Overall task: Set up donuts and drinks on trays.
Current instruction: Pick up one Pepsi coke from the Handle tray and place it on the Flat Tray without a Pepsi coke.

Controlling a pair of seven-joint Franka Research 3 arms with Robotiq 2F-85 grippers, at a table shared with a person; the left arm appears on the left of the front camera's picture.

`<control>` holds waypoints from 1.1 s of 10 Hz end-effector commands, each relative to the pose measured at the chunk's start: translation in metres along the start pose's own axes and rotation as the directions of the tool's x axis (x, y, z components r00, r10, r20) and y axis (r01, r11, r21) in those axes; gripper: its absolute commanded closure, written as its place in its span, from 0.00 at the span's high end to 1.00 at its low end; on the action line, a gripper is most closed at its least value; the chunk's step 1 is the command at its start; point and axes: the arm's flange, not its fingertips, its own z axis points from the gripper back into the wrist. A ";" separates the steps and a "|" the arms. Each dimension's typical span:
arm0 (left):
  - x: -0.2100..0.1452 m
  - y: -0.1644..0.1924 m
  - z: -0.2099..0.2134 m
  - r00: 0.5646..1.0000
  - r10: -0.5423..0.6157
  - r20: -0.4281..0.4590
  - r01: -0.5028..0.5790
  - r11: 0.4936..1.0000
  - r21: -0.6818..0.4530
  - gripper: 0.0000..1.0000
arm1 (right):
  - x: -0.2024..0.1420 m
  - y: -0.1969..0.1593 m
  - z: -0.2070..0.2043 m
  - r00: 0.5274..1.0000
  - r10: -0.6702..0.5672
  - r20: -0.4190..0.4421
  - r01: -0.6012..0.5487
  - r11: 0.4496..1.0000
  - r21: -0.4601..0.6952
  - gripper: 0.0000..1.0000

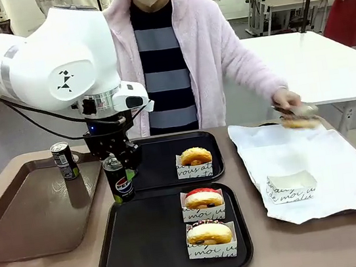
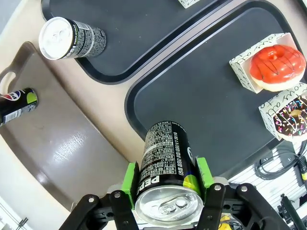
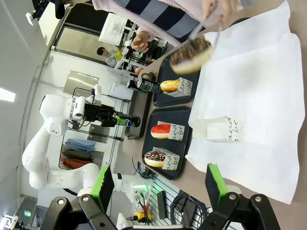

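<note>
Black Pepsi can [image 1: 118,178]: your left pincer [image 2: 167,182] is clamping it upright over the near black tray [image 1: 147,244], at its 10 o'clock corner. Another black Pepsi can [image 1: 65,160] is standing on the brown tray [image 1: 31,220]. Your right pincer [image 3: 158,184] is hanging apart, holding nothing, above the counter [image 1: 326,245].

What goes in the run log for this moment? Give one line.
left gripper: shut on Pepsi can | above near tray edge | right gripper: open | person: tonging donut
</note>
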 end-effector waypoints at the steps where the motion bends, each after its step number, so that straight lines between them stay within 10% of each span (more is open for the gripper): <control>1: -0.003 0.000 0.006 1.000 -0.004 0.004 0.004 1.000 -0.010 0.58 | 0.000 0.000 0.002 1.000 0.005 0.000 -0.005 1.000 0.010 1.00; 11: 0.032 -0.003 -0.077 0.997 0.070 -0.032 -0.073 0.991 -0.116 0.58 | 0.000 0.000 0.002 1.000 0.005 0.000 -0.005 1.000 0.010 1.00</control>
